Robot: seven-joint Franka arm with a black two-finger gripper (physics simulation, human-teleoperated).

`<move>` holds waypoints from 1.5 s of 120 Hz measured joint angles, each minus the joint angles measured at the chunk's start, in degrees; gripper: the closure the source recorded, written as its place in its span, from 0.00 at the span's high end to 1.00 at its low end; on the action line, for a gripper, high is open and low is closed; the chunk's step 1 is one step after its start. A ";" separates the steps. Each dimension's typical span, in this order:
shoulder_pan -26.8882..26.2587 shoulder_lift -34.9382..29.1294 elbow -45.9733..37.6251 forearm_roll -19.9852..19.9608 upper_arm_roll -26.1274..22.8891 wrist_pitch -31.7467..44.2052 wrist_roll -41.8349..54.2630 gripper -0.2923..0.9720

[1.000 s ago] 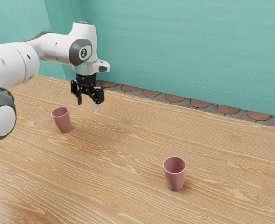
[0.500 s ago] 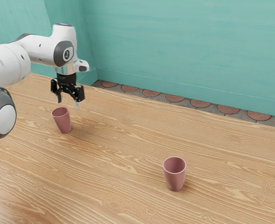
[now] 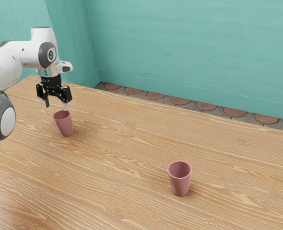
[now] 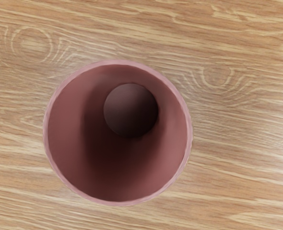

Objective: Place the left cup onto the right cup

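Observation:
Two dusty-pink cups stand upright on the wooden table. The left cup (image 3: 64, 123) is near the exterior view's left; the right cup (image 3: 179, 178) stands toward the front right. My gripper (image 3: 54, 104) hangs open a little above the left cup's rim, slightly toward the exterior view's left, touching nothing. In the wrist view I look straight down into the left cup (image 4: 84, 143), seeing its round mouth and dark bottom.
The wooden table (image 3: 132, 143) stretches wide between the cups. A teal wall (image 3: 189, 48) with a strip of reddish tiles (image 3: 180, 101) at its foot runs behind the table's far edge.
My arm has swung toward the exterior view's left, carrying the open gripper from beside the left cup to just above it. Neither cup has moved.

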 joint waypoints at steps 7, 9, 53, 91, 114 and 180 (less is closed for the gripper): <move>0.88 0.63 0.78 -1.07 -0.53 -0.22 0.34 0.77; 1.00 0.75 0.95 -1.35 -0.60 -0.29 0.43 0.77; 1.89 2.56 3.79 -3.33 -4.78 -2.34 1.06 0.77; 1.80 4.23 3.20 -3.24 -4.84 -2.26 1.04 0.77; 1.73 5.24 2.74 -2.83 -4.84 -1.36 1.05 0.77; 1.41 7.24 1.48 -1.10 -4.84 0.91 0.98 0.56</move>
